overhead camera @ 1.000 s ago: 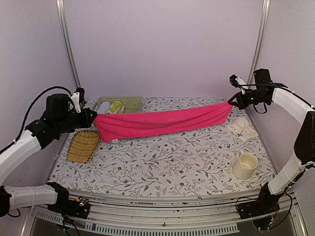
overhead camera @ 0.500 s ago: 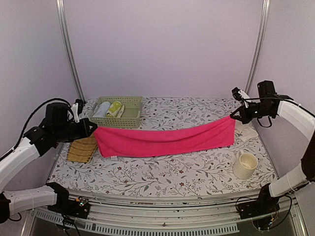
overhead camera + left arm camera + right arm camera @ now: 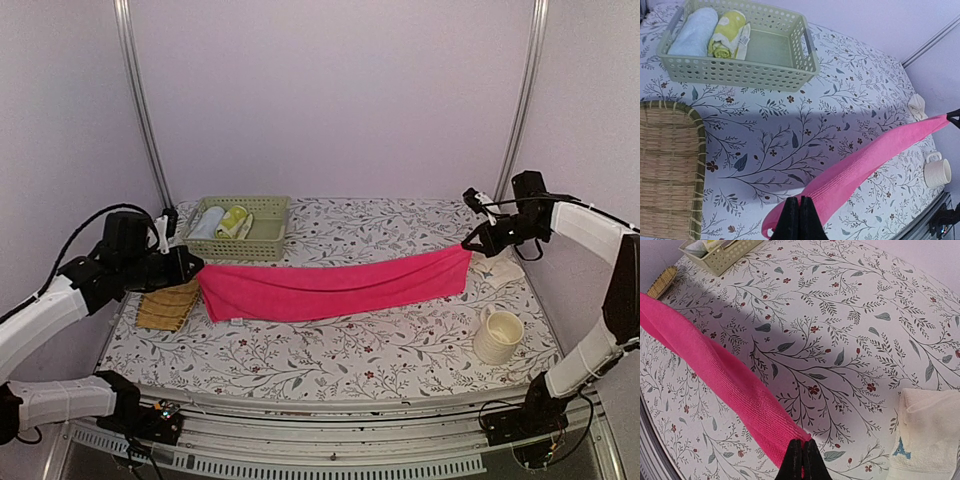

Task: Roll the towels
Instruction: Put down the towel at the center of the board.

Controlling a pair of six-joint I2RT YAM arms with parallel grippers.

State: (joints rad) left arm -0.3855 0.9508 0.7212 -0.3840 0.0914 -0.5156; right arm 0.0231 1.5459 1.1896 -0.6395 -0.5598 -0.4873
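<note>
The long pink towel (image 3: 335,287) hangs stretched across the table between both grippers, sagging in the middle. My left gripper (image 3: 194,266) is shut on its left corner, seen in the left wrist view (image 3: 799,205) with the pink towel (image 3: 865,165) running off to the right. My right gripper (image 3: 467,243) is shut on its right corner, seen in the right wrist view (image 3: 801,446) with the pink towel (image 3: 725,377) running left. The cream-white towel (image 3: 503,265) lies folded on the table under the right arm, and shows in the right wrist view (image 3: 930,430).
A green basket (image 3: 243,226) with rolled cloths stands at the back left. A woven straw mat (image 3: 167,305) lies at the left edge, under the left arm. A cream mug (image 3: 497,337) stands at the front right. The table (image 3: 330,350) has a floral cover.
Both grippers have lowered the stretched pink towel toward the table and brought it nearer the front; over the last half second the right gripper moved slightly left.
</note>
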